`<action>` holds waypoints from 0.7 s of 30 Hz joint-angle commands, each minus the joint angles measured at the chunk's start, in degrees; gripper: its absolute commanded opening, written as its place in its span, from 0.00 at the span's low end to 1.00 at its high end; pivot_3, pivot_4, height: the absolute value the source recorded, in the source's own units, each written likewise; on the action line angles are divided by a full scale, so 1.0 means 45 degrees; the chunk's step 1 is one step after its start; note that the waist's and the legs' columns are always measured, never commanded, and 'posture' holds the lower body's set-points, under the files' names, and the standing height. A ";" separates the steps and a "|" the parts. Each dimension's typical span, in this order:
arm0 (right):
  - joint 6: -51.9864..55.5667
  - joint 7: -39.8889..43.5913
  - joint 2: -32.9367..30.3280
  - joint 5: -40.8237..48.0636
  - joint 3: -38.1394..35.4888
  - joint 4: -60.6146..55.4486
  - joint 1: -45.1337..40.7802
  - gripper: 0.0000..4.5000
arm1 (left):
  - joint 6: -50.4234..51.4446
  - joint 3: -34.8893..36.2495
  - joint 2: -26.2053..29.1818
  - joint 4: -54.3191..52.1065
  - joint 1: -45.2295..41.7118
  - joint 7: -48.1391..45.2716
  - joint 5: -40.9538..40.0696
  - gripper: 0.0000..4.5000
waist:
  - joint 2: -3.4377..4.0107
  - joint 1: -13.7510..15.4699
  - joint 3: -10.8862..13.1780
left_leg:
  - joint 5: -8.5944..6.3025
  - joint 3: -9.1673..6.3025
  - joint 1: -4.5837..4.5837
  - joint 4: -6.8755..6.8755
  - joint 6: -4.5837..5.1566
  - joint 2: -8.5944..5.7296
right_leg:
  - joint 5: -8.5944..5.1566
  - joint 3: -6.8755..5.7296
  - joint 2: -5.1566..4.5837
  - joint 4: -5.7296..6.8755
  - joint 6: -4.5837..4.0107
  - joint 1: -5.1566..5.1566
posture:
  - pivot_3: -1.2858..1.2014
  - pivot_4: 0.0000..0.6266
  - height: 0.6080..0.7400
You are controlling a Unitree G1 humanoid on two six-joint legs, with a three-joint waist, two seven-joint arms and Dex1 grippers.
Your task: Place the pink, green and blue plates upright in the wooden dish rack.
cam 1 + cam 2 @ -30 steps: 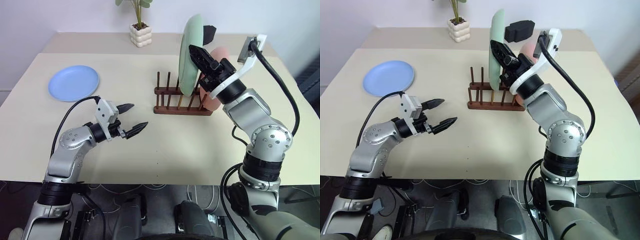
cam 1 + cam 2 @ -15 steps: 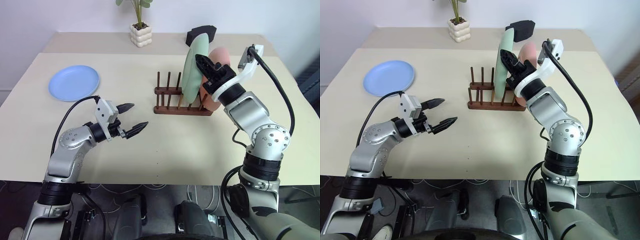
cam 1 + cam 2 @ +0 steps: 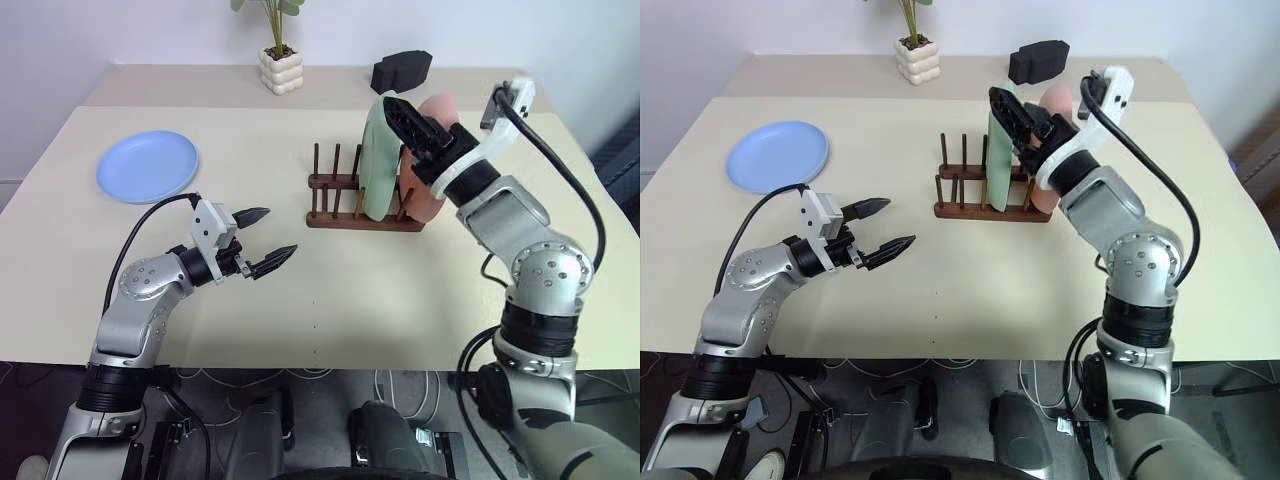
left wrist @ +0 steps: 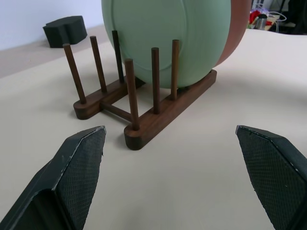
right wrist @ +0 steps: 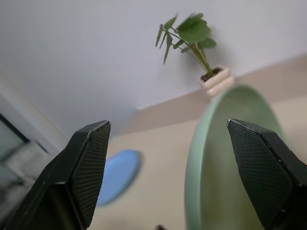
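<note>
Left wrist view puts you right down at table level: the left gripper [image 3: 268, 239] hangs just over the beige table [image 3: 350, 300] with its two black fingers spread wide and nothing between them. Straight past it is the wooden dish rack [image 4: 144, 108], dark brown, two base rails joined by a crossbar, thin round pegs standing up in rows. The green plate [image 4: 168, 36] sits upright in it between the pegs, matte pale mint, plain, no pattern. Directly behind it stands the pink plate [image 4: 237, 28], salmon colored, also upright, with just its edge peeking out from behind the green one.

From the head camera, the right gripper [image 3: 408, 112] is up at the top edge of the green plate, fingers apart on either side of the rim. In its wrist view there's clear space between each finger pad and the plate, so it's not clamping anything.

The blue plate [image 3: 147, 166] lies flat on the table well off to the robot's left, light blue, same plain matte look.

Further back there's a black block [image 3: 402, 71] and a small potted plant [image 3: 279, 55] in a white pot.
</note>
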 commanded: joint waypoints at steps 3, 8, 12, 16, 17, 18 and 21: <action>-0.1219 0.2847 -0.2502 -0.3284 0.1500 -0.1683 -0.0697 0.88 | 0.0003 0.1438 -0.0243 0.0414 -0.0564 0.1128 -0.0543 1.00 | 0.0000 0.0011 0.0000 | 0.0000 0.0001 -0.0004 -0.0001 0.0001 -0.0001 | 0.0000 0.0001 -0.0002 -0.0002 0.0000 -0.0006 | 0.52 0.24 0.94; -0.2295 0.5417 -0.3792 -0.5713 0.3707 -0.2747 -0.0676 0.88 | 0.0567 0.3615 -0.0422 0.2309 -0.1861 0.3785 -0.0816 1.00 | -0.0003 -0.0065 -0.0001 | -0.0011 -0.0003 -0.0003 -0.0002 0.0019 0.0008 | 0.0000 -0.0001 0.0005 0.0002 0.0000 -0.0012 | 0.52 0.24 0.94; -0.3427 0.6795 -0.3946 -0.7968 0.5539 -0.2789 -0.0546 0.88 | 0.0510 0.4732 -0.0195 0.3987 -0.2820 0.6454 0.0144 1.00 | -0.0023 -0.0006 0.0005 | 0.0000 -0.0002 -0.0002 0.0009 0.0002 0.0003 | 0.0002 -0.0003 -0.0001 0.0001 0.0003 -0.0007 | 0.52 0.24 0.94; -0.3922 0.7248 -0.3355 -0.8929 0.6103 -0.2464 -0.0317 0.88 | 0.1636 0.6163 0.0070 0.5962 -0.3855 0.9618 0.0306 1.00 | -0.0103 0.0031 0.0012 | 0.0000 -0.0002 -0.0007 0.0013 0.0002 0.0001 | 0.0002 -0.0006 -0.0008 0.0001 0.0004 -0.0006 | 0.52 0.24 0.94; -0.3973 0.7374 -0.3212 -0.9082 0.6201 -0.2441 -0.0275 0.88 | 0.1974 0.6446 0.0163 0.6384 -0.4025 1.0078 0.0207 1.00 | -0.0122 0.0033 0.0010 | 0.0000 -0.0003 -0.0007 0.0013 0.0001 0.0002 | 0.0002 -0.0008 -0.0009 0.0001 0.0004 -0.0007 | 0.52 0.24 0.94; -0.3997 0.7482 -0.3089 -0.9203 0.6250 -0.2429 -0.0236 0.88 | 0.2285 0.6582 0.0241 0.6655 -0.4132 1.0316 0.0132 1.00 | -0.0132 0.0031 0.0005 | 0.0000 -0.0003 -0.0007 0.0012 0.0000 0.0001 | 0.0002 -0.0009 -0.0009 0.0001 0.0004 -0.0006 | 0.52 0.24 0.94; -0.4087 0.7772 -0.2759 -0.9569 0.6328 -0.2325 -0.0124 0.88 | 0.3125 0.6467 0.0414 0.7408 -0.4523 1.0381 0.0084 1.00 | -0.0143 0.0063 0.0001 | 0.0001 -0.0003 -0.0007 0.0013 -0.0001 -0.0001 | 0.0002 -0.0012 -0.0012 0.0000 0.0004 -0.0005 | 0.52 0.24 0.94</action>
